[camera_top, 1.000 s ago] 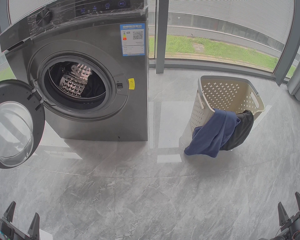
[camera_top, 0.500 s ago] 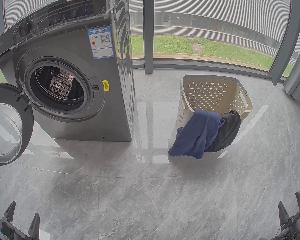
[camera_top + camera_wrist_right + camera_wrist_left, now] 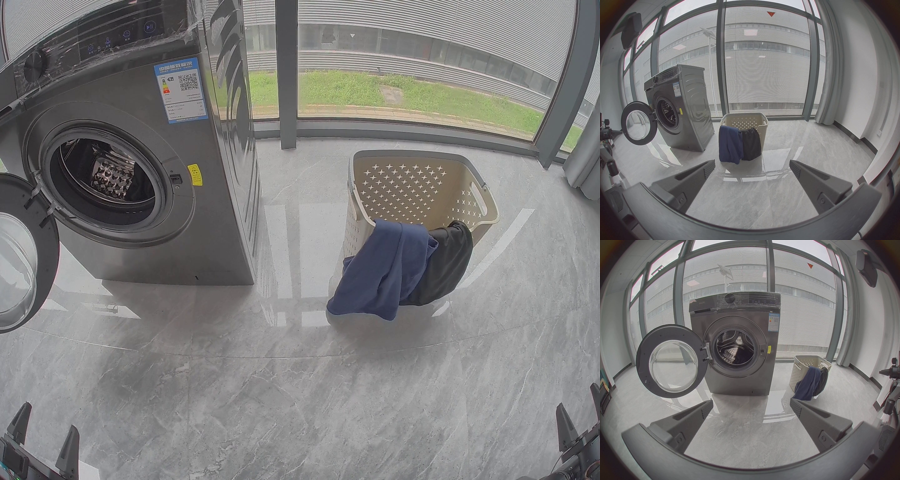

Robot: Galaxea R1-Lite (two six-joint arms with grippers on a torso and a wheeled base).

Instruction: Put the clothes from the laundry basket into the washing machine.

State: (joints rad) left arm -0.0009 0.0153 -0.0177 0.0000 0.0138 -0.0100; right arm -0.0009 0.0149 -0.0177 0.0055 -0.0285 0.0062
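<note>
A beige laundry basket [image 3: 425, 181] stands on the floor right of centre in the head view. A blue garment [image 3: 381, 269] and a black garment [image 3: 445, 265] hang over its near rim. The grey washing machine [image 3: 125, 144] stands at the left, its round door [image 3: 19, 250] swung open and the drum [image 3: 106, 178] exposed. My left gripper [image 3: 44, 434] is at the bottom left corner, open and holding nothing, far from the machine. My right gripper [image 3: 578, 415] is at the bottom right corner, open and holding nothing, well short of the basket [image 3: 745, 122].
Large floor-to-ceiling windows [image 3: 406, 69] with a sill run behind the basket. A curtain [image 3: 584, 165] hangs at the far right. Glossy grey tiled floor [image 3: 300, 394] spreads open between me and both the machine and the basket.
The whole head view has shifted: machine and basket now lie further left in the picture, so the camera turned right. Both grippers keep their places and stay open.
</note>
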